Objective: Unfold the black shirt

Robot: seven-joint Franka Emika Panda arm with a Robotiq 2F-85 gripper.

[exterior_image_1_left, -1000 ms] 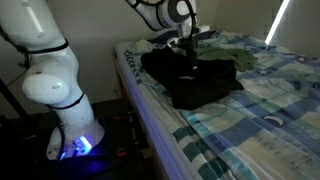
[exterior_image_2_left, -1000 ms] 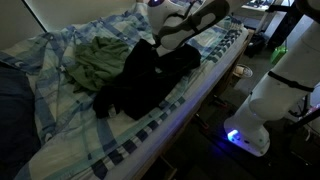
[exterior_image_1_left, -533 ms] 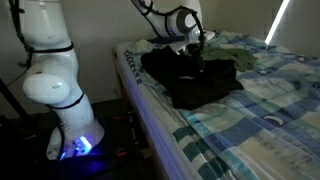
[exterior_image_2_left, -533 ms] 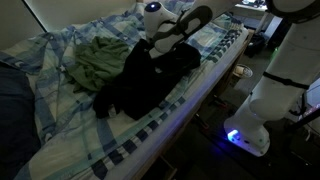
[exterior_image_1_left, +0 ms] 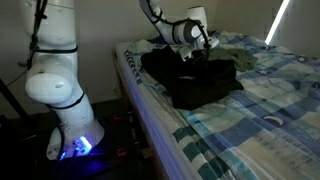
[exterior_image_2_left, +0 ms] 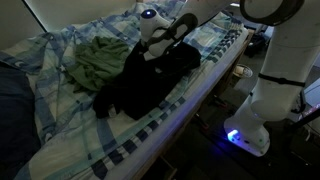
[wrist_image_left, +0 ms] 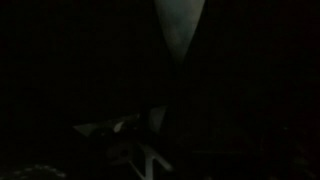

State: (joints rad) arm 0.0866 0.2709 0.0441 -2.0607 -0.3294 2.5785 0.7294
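Here's the worry. The crumpled black cotton shirt (exterior_image_1_left: 195, 80) lies in a thick heap on a bed with a blue-and-white checked cover, close to the edge on the robot's side. If the hand (exterior_image_1_left: 204, 56) bites through several layers at once, a lift would just drag the whole bundle along with nothing opening out. A pull toward that near edge could slide the shirt right off onto the floor. It could also pinch the checked cover underneath, I'd say, and haul bedding up with it. And the rumpled green garment (exterior_image_2_left: 100, 58) sits just beside the shirt, further in from the edge, so a sloppy sweep might snag that too.

Now the hand itself. In both exterior views the hand (exterior_image_2_left: 150, 48) is at one end of the heap, either on the black fabric or just above it. It's dark on dark and hard to separate. The wrist view is almost all black, probably cloth filling the lens, with only a pale wedge and some grey shapes. Spread or pinched? I can't tell from here, nor whether it has any fabric.
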